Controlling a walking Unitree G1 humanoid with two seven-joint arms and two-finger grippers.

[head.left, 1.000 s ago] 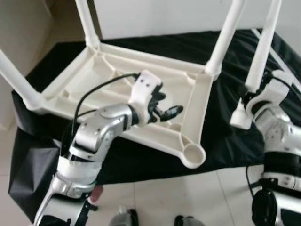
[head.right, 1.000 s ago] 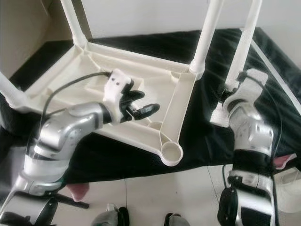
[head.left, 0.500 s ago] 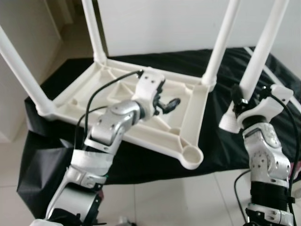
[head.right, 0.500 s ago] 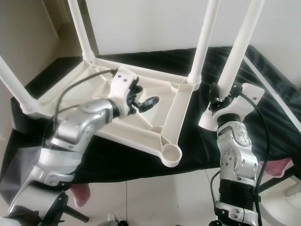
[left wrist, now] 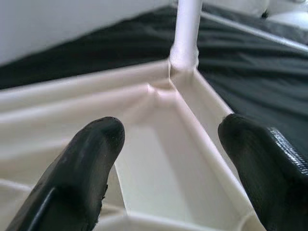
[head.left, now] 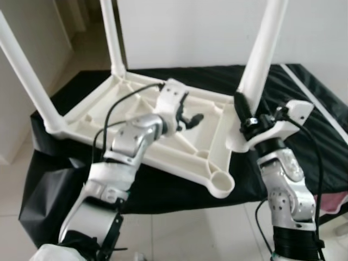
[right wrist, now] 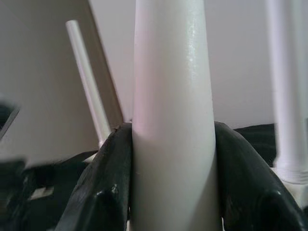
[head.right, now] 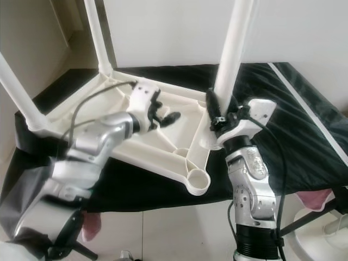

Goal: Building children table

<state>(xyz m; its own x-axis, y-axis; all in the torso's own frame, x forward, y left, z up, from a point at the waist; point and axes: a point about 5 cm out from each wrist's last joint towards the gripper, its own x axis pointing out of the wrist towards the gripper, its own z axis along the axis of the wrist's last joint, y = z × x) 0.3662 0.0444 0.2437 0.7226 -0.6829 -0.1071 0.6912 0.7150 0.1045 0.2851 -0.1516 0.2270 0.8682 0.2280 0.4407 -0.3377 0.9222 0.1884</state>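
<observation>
A white plastic table point(head.left: 136, 106) lies upside down on a black cloth point(head.left: 163, 187). Its legs rise at the far left corner point(head.left: 110, 38) and the left corner point(head.left: 24, 70). A third fixed leg point(right wrist: 285, 91) stands in its corner socket. The near right corner socket point(head.left: 220, 182) is an open ring. My right gripper point(head.left: 246, 118) is shut on a loose white leg point(head.left: 263, 49), held nearly upright over the table's right rail, its lower end point(head.left: 235, 144) above the rail. My left gripper point(left wrist: 168, 144) hovers open over the ribbed underside, holding nothing.
The cloth drapes down over the front edge to a tiled floor point(head.left: 179, 234). A white wall point(head.left: 190, 27) stands close behind. A pink item point(head.right: 318, 198) and a white object point(head.right: 321, 231) lie at the lower right.
The right gripper has carried the loose leg leftward, from beside the table to over its right rail. The camera has tilted up. The left gripper stays over the underside.
</observation>
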